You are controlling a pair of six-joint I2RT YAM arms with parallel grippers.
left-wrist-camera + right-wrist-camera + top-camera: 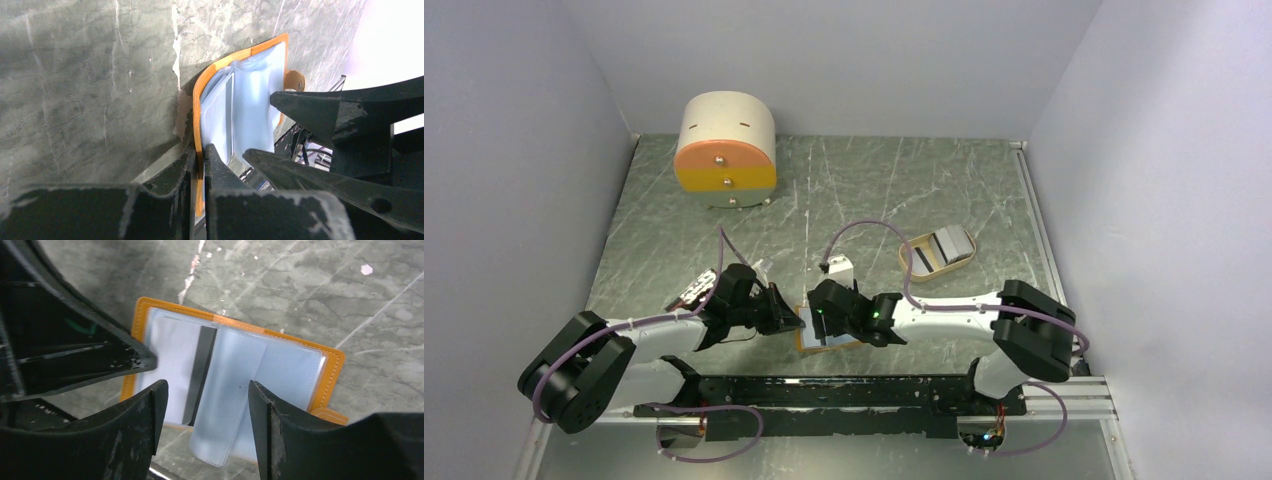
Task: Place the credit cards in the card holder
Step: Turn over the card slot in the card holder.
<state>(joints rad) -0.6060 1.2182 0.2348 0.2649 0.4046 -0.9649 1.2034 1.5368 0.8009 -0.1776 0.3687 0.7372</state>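
Observation:
The orange card holder [330,365] lies open near the table's front edge, pale blue sleeves up; it also shows in the top view [849,346]. A pale credit card [175,365] with a dark stripe sits in its left sleeve. A loose clear sleeve page [227,400] stands up between my right gripper's fingers. My right gripper [205,407] is open and hovers just above the holder [822,322]. My left gripper [201,152] is shut on the holder's orange left edge [199,107], pinching it [789,318]. More credit cards [950,245] lie in the tan tray.
The tan oval tray [913,262] stands right of centre, behind the right arm. A round cream-and-orange drawer box [726,150] stands at the back left. Grey walls close in three sides. A black rail runs along the front edge.

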